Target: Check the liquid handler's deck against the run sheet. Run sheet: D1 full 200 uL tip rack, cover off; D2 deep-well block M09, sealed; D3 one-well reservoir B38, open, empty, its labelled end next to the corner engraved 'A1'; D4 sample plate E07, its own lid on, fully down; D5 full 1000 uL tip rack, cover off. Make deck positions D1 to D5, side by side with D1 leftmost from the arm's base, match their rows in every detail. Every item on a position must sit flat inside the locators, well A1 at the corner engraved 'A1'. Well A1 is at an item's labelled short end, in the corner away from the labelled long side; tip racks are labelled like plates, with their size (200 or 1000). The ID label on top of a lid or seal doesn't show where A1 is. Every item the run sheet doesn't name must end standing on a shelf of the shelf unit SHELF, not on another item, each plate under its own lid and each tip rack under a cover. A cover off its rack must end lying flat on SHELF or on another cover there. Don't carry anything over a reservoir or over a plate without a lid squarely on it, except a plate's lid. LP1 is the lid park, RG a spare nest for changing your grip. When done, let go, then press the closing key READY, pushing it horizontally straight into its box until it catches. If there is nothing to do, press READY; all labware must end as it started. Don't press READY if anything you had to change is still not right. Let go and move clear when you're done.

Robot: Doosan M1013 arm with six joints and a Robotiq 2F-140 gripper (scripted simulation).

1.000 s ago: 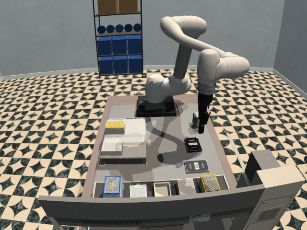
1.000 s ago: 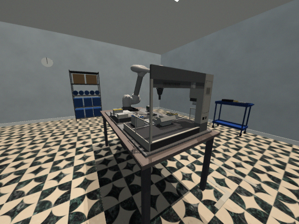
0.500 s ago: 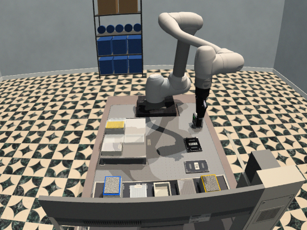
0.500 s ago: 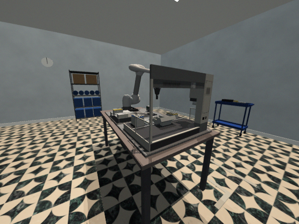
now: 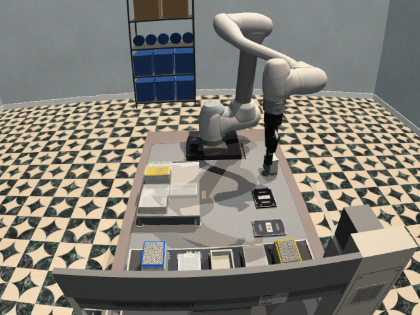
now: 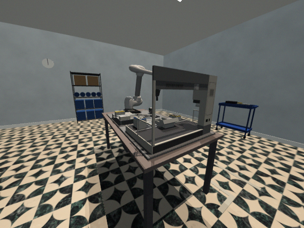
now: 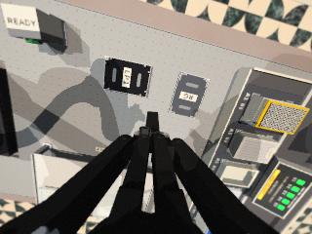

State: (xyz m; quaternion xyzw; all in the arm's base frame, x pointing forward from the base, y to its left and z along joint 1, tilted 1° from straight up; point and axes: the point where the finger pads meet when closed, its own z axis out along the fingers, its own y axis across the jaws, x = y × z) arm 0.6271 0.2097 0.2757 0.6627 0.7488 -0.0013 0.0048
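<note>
My gripper (image 5: 268,156) is shut and empty. It hangs fingers-down high above the table, well away from the READY key box (image 5: 271,167) at the table's right side near the arm's base. In the wrist view the shut fingertips (image 7: 152,120) stand over the table between LP1 (image 7: 128,77) and RG (image 7: 189,96), with the READY box (image 7: 30,25) at the top left. The deck row at the front holds a blue-framed tip rack (image 5: 153,254), a clear plate (image 5: 188,261), an open reservoir (image 5: 221,259), a grey covered plate (image 5: 254,255) and a yellow-framed tip rack (image 5: 287,251).
The shelf unit (image 5: 168,199) on the table's left holds a yellow tip rack (image 5: 157,170) and clear covers (image 5: 154,198). The lid park LP1 (image 5: 264,199) and the nest RG (image 5: 268,227) are empty. The liquid handler's gantry (image 5: 210,281) spans the front edge.
</note>
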